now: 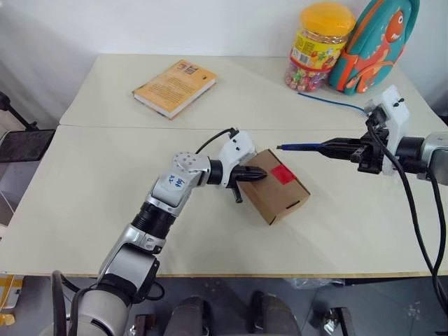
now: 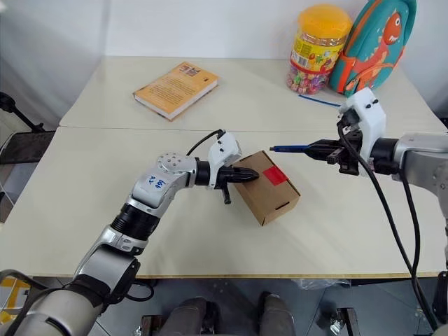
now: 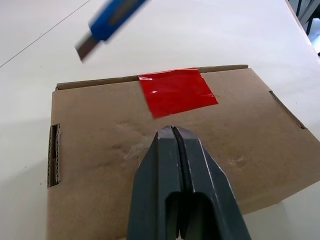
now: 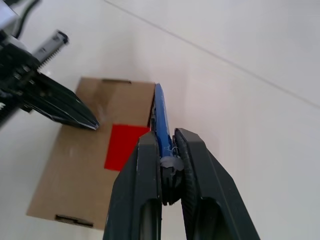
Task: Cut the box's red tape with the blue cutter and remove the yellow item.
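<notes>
While the box [image 1: 277,185] is being pinned at frame centre by closed left fingers [image 1: 253,174], the blue cutter [image 1: 302,147], gripped by right fingers [image 1: 334,147], is being aimed at the red tape [image 1: 283,173].

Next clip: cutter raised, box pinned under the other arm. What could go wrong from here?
1. The left tool, shut, only presses on the box top; cutting force might slide or turn the carton.
2. The blue cutter, held at its rear end by the right tool, may twist once its blade meets the red tape.
3. The left tool's tips sit close to the tape, so the blade might strike them.
</notes>
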You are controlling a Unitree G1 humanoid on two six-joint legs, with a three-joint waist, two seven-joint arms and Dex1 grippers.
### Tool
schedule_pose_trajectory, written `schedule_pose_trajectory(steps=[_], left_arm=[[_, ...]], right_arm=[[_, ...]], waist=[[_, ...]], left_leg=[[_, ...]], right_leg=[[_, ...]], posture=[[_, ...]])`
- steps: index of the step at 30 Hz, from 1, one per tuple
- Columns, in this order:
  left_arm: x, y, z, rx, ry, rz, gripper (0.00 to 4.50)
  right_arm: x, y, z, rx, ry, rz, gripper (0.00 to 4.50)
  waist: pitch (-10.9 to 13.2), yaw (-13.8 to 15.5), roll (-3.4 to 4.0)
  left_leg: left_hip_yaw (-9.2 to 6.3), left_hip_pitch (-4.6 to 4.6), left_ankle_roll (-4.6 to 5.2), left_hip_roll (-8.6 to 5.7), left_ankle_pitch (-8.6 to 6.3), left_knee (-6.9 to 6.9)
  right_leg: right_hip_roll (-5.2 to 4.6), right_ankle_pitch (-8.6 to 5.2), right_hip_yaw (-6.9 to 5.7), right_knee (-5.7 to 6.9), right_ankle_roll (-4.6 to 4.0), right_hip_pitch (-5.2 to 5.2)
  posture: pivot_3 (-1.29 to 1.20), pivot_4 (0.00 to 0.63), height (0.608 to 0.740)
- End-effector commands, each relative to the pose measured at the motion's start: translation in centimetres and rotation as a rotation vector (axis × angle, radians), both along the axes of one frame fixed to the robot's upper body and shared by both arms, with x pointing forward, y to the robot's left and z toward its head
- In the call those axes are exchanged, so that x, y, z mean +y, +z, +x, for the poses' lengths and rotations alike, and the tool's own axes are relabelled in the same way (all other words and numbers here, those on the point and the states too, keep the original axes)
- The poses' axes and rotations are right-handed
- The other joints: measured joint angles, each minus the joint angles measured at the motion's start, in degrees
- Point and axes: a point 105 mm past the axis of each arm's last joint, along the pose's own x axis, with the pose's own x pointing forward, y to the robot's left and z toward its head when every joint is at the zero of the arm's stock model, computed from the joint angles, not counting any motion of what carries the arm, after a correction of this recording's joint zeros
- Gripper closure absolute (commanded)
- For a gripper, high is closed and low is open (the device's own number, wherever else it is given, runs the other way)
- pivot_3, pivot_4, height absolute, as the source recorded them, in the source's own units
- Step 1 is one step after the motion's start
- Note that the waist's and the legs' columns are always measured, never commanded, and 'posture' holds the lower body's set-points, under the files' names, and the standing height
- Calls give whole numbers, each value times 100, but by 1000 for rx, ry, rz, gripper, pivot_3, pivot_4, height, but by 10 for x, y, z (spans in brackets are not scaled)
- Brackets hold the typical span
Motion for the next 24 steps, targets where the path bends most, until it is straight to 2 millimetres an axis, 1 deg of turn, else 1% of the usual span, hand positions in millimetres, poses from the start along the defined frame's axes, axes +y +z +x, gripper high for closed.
schedule_pose_trajectory(steps=[1, 9, 11, 15, 18, 20, 24], left_arm=[[-2, -6, -5, 19, -14, 14, 4500], [-2, -6, -6, 22, -14, 18, 4500], [-2, -6, -6, 23, -14, 19, 4500], [-2, -6, -6, 24, -14, 19, 4500], [-3, -6, -6, 26, -12, 16, 4500], [-3, -7, -5, 27, -10, 16, 4500], [-3, -7, -6, 31, -8, 14, 4500]], right_arm=[[-1, 5, -2, -40, -2, -18, 4362], [1, -9, -9, 16, 23, -9, 4362], [-3, -7, -5, -11, -9, -12, 4362], [-8, 6, -1, -56, -26, -7, 4362], [-5, 16, -2, -76, -8, 14, 4362], [-1, 18, -2, -78, 2, 19, 4362], [3, 15, -3, -70, 14, 19, 4362]], waist=[[0, 3, 0], [0, -1, 0], [0, -3, 1], [0, -3, 1], [0, -2, 1], [-1, -2, 1], [-1, -1, 1]], left_leg=[[0, 0, 0, 0, 0, 0], [0, 0, 0, -1, 0, 0], [0, 1, 0, -1, 0, 1], [1, 1, 0, -2, 0, 1], [1, 1, 0, -1, 0, 1], [1, 1, 0, -1, 0, 2], [0, 1, 0, -2, 0, 2]], right_leg=[[0, 0, 0, 0, 0, 0], [1, 0, -1, 2, 0, -1], [1, 0, 0, 2, 0, -1], [1, 0, 0, 3, 0, -1], [1, 0, 1, 2, 0, -1], [1, 0, 1, 3, 0, -1], [1, 0, 1, 3, 0, 0]], posture=[[0, 150, 740], [0, 150, 740], [0, 150, 740], [0, 150, 740], [0, 150, 740], [0, 150, 740], [0, 150, 740]])
